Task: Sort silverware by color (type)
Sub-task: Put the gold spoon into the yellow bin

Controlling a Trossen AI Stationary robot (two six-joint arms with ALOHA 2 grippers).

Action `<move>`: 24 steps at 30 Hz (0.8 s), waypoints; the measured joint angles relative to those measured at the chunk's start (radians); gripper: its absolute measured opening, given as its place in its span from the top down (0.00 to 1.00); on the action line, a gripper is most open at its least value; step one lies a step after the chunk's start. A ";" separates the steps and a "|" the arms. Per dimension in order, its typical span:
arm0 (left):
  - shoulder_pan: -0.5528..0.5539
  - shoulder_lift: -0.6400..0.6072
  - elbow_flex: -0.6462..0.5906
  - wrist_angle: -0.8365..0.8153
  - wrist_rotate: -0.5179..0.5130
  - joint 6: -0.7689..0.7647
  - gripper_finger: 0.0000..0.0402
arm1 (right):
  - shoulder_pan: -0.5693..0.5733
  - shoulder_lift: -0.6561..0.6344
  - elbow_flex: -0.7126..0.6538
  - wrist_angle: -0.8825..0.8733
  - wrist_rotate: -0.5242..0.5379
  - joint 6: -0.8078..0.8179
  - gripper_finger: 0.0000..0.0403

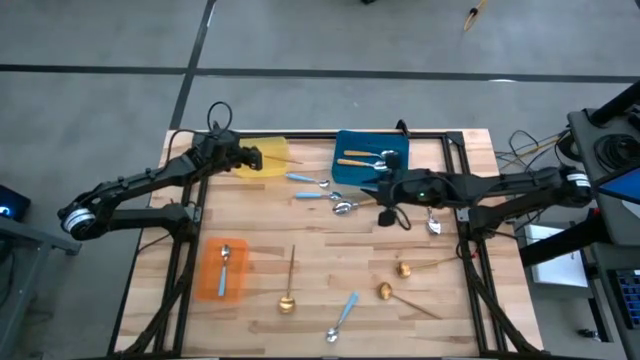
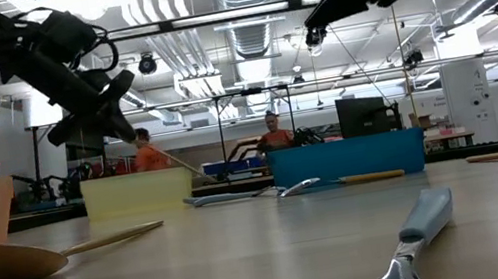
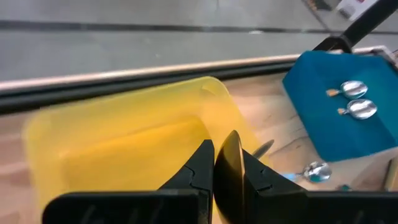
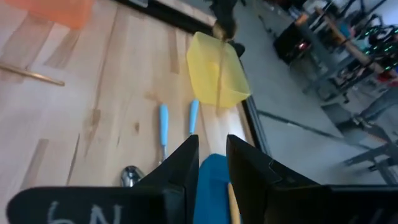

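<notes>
- Left claw was clenched on a gold spoon, poised over the yellow tray.
- Best lowered so the long handle clears the tray rim before release.
- Right claw, part-open and empty, hovered at the blue tray.
- The high and low views showed more spoons lying nearer the front edge.

Two dark arms raised above the table, reaching inward.
Left gripper at far left, fingers pinched together on a thin gold piece. Right gripper mid-table, fingers parted.
</notes>
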 joint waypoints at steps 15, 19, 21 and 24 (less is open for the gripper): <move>0.002 -0.024 0.000 -0.016 0.034 -0.083 0.98 | 0.000 -0.112 -0.018 -0.078 -0.068 0.016 0.81; 0.017 -0.046 0.003 -0.036 0.036 -0.086 0.98 | 0.000 -0.111 -0.018 -0.078 -0.068 0.015 0.81; 0.029 -0.061 0.015 -0.058 0.050 -0.085 0.98 | 0.000 -0.112 -0.018 -0.079 -0.068 0.016 0.81; 0.035 -0.096 0.045 -0.055 0.105 -0.055 0.98 | 0.000 -0.110 -0.018 -0.072 -0.084 0.014 0.81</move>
